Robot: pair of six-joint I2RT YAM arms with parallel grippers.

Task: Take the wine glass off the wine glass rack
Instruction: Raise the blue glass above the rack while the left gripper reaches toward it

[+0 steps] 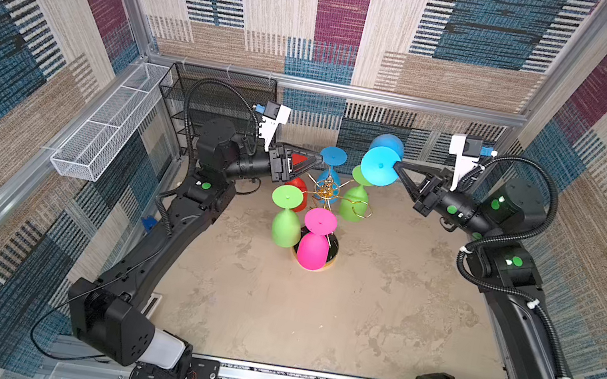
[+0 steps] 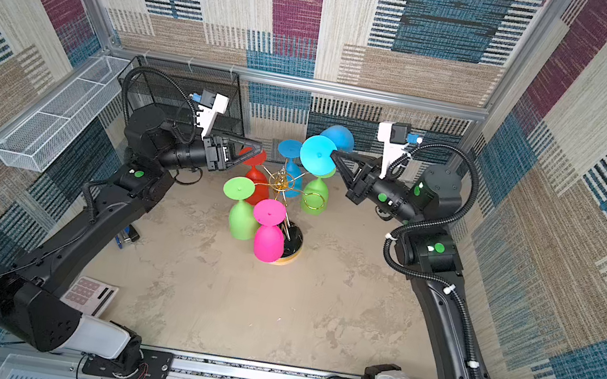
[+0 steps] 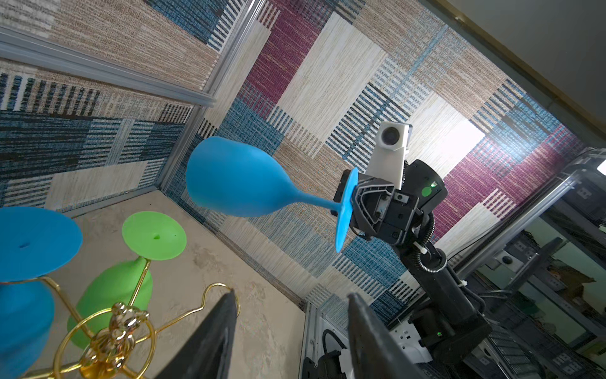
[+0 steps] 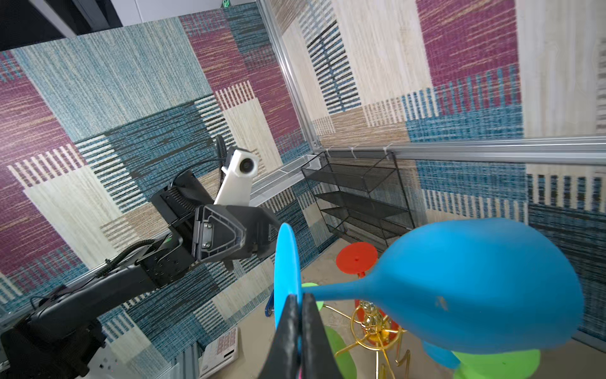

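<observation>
Pinching foot rim of blue wine glass point(image 1: 380, 167), upper centre, right gripper point(image 1: 397, 166) is clamped; likely light, slick; left gripper point(image 1: 318, 160) apart

Blue wine glass point(image 3: 236, 177) looks like matte plastic, wine glass rack point(image 3: 121, 325) is shiny gold wire, tabletop point(image 1: 312, 318) rough and mottled.

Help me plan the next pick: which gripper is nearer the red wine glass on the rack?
Left. The left gripper hovers open close by the red wine glass; the right gripper, shut on a blue wine glass by its foot, is across the wine glass rack.
</observation>
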